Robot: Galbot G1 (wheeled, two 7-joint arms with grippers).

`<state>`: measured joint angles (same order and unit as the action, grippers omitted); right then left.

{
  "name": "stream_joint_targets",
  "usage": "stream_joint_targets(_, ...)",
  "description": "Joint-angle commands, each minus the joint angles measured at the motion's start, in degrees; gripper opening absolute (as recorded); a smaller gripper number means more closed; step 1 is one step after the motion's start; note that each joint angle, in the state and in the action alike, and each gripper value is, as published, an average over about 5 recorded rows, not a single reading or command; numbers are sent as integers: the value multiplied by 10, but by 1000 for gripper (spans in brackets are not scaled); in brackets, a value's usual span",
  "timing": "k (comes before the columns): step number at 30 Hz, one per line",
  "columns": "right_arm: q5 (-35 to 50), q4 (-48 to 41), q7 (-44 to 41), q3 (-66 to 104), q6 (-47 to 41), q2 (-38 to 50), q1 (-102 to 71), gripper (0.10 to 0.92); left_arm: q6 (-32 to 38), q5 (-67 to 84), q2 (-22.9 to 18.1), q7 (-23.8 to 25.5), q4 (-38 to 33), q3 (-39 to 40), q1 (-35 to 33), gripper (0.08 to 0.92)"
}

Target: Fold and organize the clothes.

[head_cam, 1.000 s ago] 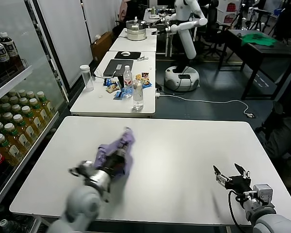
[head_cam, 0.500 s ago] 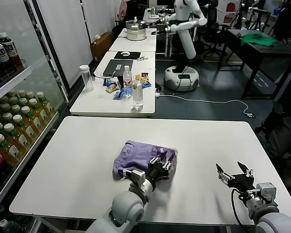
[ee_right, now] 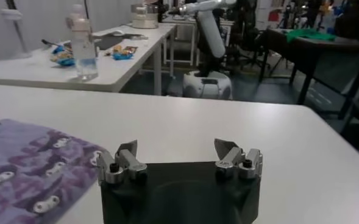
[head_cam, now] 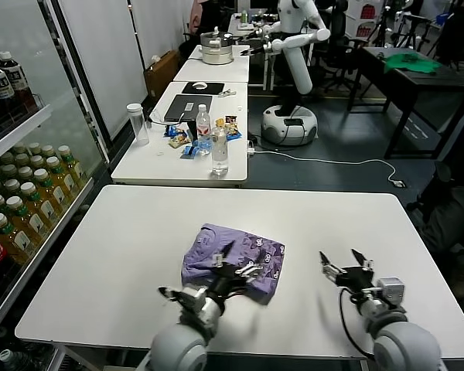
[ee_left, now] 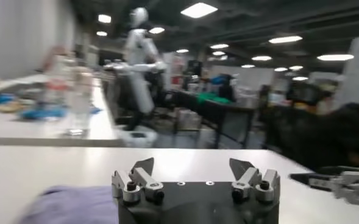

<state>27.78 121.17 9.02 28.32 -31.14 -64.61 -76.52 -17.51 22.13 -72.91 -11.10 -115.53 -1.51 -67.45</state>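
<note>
Robotics lab — white humanoid robot [head_cam: 298,46]

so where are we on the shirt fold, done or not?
Looks mostly done: the purple T-shirt lies in a compact, slightly rumpled bundle on the white table, printed marks up. Nothing is in hand: the left gripper hovers at the bundle's near edge, jaws open, and the right gripper is moving toward it from the right, also open. Left: perhaps squaring the edges and placing it; I can't tell if more folds are intended.
</note>
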Motion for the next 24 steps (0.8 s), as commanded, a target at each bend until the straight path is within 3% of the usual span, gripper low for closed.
stream_joint_targets(1,-20,-61,38,-162,7,-69,81,823,18,-21,25,-46,-69,-176,-131,819)
stream_joint_targets(10,-41,-120,81,-171,24,-112,84,823,32,-15,19,-56,-79,-208,-157,823)
stream_joint_targets(18,2,-136,85,-169,20,-125,90,818,34,-17,9,-57,-81,-204,-160,823)
stream_joint_targets(24,11,-141,77,-171,15,-125,95,698,34,-17,9,-58,-84,-207,-163,823)
